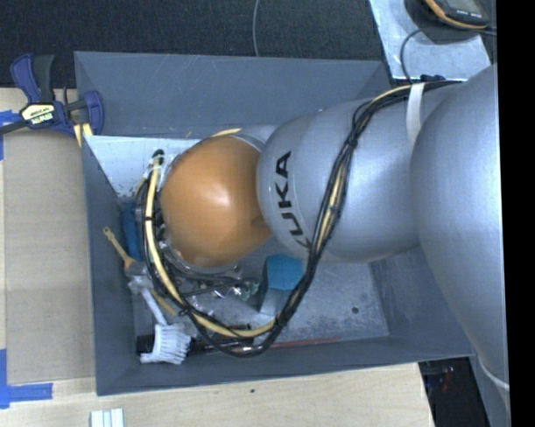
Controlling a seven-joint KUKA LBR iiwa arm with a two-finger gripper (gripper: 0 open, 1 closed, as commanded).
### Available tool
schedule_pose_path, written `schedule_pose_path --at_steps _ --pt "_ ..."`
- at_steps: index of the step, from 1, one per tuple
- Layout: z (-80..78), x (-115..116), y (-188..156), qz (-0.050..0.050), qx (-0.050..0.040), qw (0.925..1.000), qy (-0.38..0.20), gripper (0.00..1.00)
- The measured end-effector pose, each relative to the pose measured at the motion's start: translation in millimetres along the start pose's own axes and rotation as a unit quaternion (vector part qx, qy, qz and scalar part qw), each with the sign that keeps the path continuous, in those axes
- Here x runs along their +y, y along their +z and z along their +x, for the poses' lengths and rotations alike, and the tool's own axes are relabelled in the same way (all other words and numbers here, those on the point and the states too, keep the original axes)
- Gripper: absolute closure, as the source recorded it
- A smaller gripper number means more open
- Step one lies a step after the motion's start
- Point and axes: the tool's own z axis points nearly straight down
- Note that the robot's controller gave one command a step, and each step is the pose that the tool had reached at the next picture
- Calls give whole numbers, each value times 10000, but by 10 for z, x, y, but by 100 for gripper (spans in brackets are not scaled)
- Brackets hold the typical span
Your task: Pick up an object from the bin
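Observation:
My gripper (213,287) is low in the left half of the bin, and a bit of its dark metal body shows under the arm's orange cover. A blue block (284,272) lies just to its right on the bin floor. A white brush with a black end (166,345) lies at the front left corner, below and left of the gripper. A blue thing (129,227) sits against the left wall, partly hidden by cables. A thin yellow stick (118,245) leans beside it.
The arm and its orange cover hide most of the bin's middle and right. Yellow and black cables loop down to the front wall near the brush. Bare grey floor shows at the front right.

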Motion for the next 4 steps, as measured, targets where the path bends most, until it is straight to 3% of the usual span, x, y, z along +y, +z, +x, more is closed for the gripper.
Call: schedule_pose_path --at_steps 1,2,4 --pt "95 42 794 3 14 10000 -19 0" --pt "-19 38 755 23 -32 9854 -1702 100" --pt "-15 38 663 21 -38 9855 -1694 100"
